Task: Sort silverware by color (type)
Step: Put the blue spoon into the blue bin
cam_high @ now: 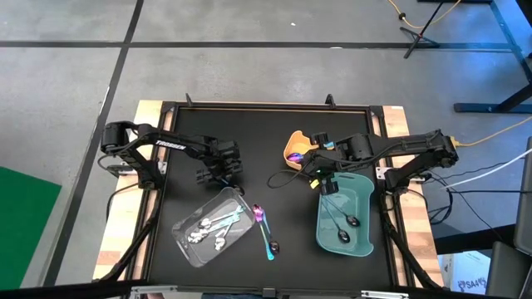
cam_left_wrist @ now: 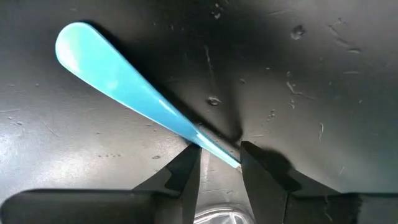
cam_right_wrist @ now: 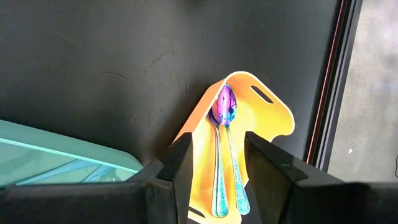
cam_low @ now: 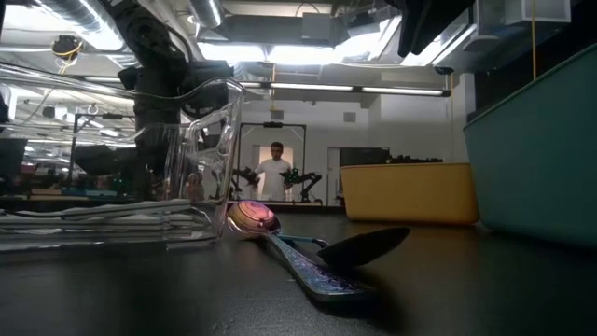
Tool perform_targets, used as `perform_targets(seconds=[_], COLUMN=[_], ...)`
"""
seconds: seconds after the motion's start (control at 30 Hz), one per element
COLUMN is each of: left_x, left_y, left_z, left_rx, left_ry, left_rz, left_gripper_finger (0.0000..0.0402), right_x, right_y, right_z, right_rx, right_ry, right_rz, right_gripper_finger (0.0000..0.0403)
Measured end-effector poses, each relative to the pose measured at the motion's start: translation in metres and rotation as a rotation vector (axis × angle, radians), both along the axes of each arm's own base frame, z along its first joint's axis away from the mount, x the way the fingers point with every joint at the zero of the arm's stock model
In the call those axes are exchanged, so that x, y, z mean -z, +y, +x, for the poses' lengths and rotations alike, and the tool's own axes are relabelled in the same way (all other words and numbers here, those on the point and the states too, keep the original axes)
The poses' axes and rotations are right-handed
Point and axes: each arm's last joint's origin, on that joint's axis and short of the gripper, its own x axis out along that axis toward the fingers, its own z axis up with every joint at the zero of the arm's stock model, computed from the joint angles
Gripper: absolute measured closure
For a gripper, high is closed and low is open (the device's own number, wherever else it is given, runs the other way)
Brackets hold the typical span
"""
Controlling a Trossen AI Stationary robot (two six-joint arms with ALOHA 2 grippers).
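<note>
My left gripper (cam_high: 223, 178) stands at the clear tray's (cam_high: 193, 241) far corner, open over a teal-handled utensil (cam_left_wrist: 124, 81); its head is hidden. Silver spoons (cam_high: 208, 223) lie in the clear tray. Beside that tray, an iridescent spoon (cam_high: 259, 214) and a teal-handled, dark-headed utensil (cam_high: 269, 246) lie flat on the black table. Two iridescent spoons (cam_right_wrist: 225, 106) lie in the yellow tray (cam_high: 297, 139). Dark-headed utensils (cam_high: 342, 224) lie in the teal tray (cam_high: 362, 237). My right gripper (cam_right_wrist: 217, 155) hangs open, high above the yellow tray. My left gripper has the narrow end of the teal handle (cam_left_wrist: 214, 146) between its two fingertips, and the handle slants across the gap. The fingers come from above, pointing steeply down. The handle's wide end (cam_left_wrist: 81, 46) reaches away from the fingers, close over the table.
A raised frame (cam_high: 266, 106) borders the black table top. Cables (cam_high: 283, 176) lie on the table between the arms, near the yellow tray. In the low view a person (cam_low: 276, 173) stands far back in the room.
</note>
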Motion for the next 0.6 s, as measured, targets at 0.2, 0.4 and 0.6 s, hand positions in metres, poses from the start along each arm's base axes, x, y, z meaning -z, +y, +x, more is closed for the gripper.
perform_targets(seconds=[0.2,0.4,0.6], left_x=[0.0006,0.0011,0.0013], left_y=[0.0,0.0002,0.0005], left_z=[0.0,-0.0002,-0.0001], left_rx=[0.0,-0.011,-0.028], left_ry=[-0.001,0.006,0.011], left_rz=[0.005,0.011,0.019], left_gripper_finger=[0.0318,0.0357,0.0384], right_x=[0.0,0.0,0.0], right_y=[0.0,0.0,0.0], right_z=[0.0,0.0,0.0], right_rx=[0.0,0.0,0.0], right_ry=[0.0,0.0,0.0], right_rz=[0.0,0.0,0.0], right_gripper_finger=[0.0271,0.0271,0.0271])
